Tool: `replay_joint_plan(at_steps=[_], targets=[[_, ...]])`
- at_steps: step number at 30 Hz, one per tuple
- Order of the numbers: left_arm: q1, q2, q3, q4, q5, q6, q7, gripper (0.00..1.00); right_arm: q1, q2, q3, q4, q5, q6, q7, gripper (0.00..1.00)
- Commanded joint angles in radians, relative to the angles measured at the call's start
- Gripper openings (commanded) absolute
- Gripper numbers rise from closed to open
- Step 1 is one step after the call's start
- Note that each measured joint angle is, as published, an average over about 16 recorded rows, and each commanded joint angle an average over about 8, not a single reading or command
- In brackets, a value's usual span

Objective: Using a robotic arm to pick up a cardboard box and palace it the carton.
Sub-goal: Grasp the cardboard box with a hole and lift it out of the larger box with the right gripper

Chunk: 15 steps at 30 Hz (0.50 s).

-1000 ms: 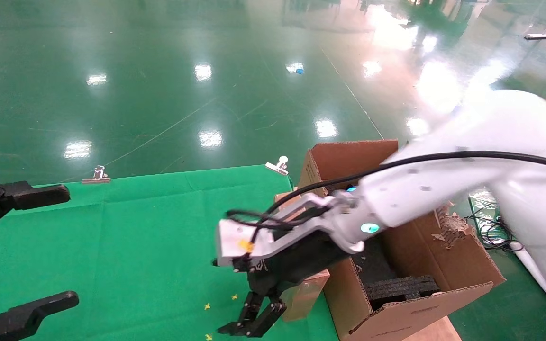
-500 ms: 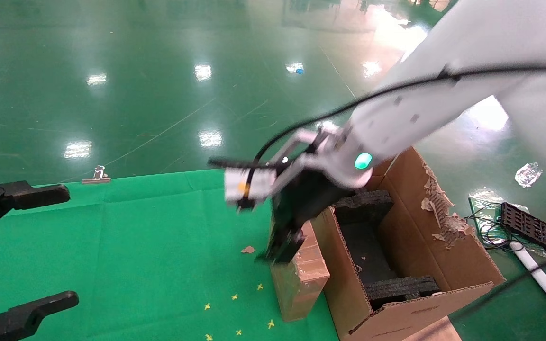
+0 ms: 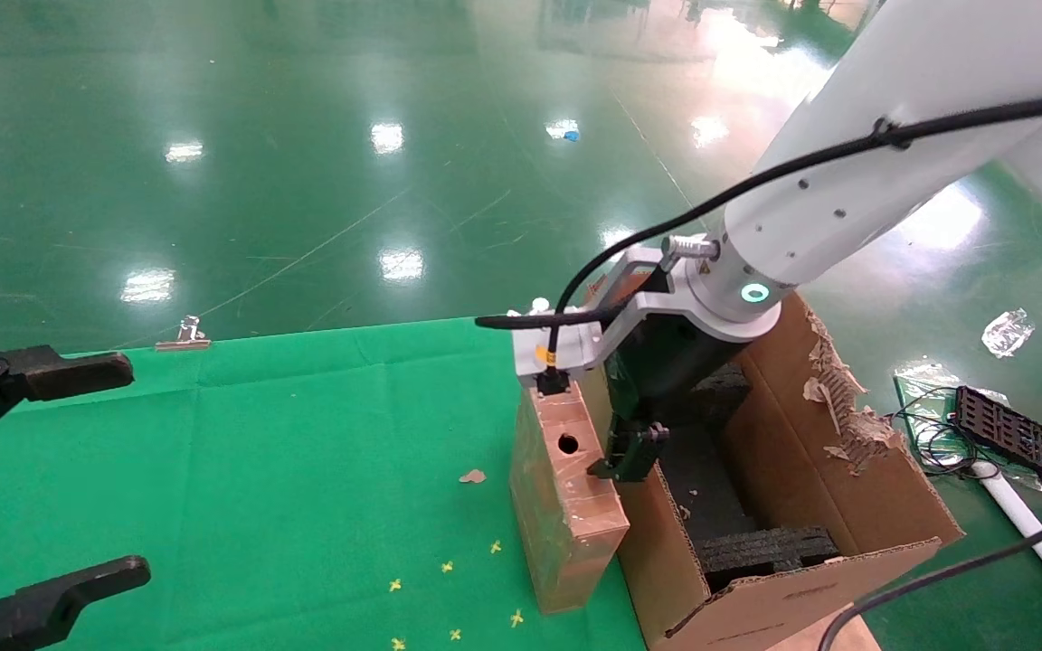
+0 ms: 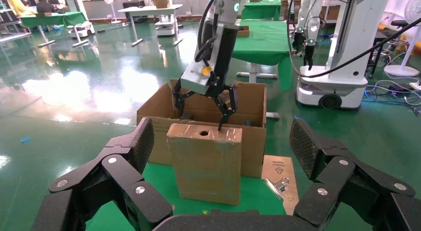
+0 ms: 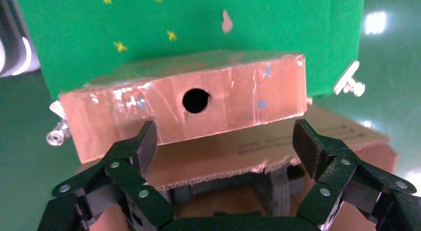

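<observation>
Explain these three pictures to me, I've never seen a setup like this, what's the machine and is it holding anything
It is a two-armed robot, photographed by its own cameras. The head view looks down at a green cloth. The other two look out from each wrist, so black fingers frame them.

The white right arm ends in the right tool, open and hanging above the near wall of the big torn carton, just beside the small taped cardboard box. That box stands upright on the cloth against the carton's outer side, round hole on top. The left tool is open at the cloth's left side.

Nothing is held.
</observation>
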Motion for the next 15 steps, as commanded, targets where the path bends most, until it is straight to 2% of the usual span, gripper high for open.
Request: replay_joint_plan(at_steps=[1,8,11,15], targets=[[0.0,0.0,0.0,0.0,0.0,0.0,0.0,1.0,0.003,-0.001,-0.029,0.001,-0.006,0.006,0.006,1.0],[0.0,0.0,0.001,0.0,0.0,0.0,0.0,1.0,0.029,0.014,-0.041,-0.01,0.022,0.02,0.067,1.0],[0.0,0.0,0.001,0.0,-0.001,0.0,0.0,1.0,0.042,0.007,-0.046,-0.049,0.037,0.008,0.156,1.0],[0.0,0.0,0.001,0.0,-0.001,-0.001,0.001,1.0,0.058,-0.034,-0.07,-0.194,0.087,-0.02,0.323,1.0]])
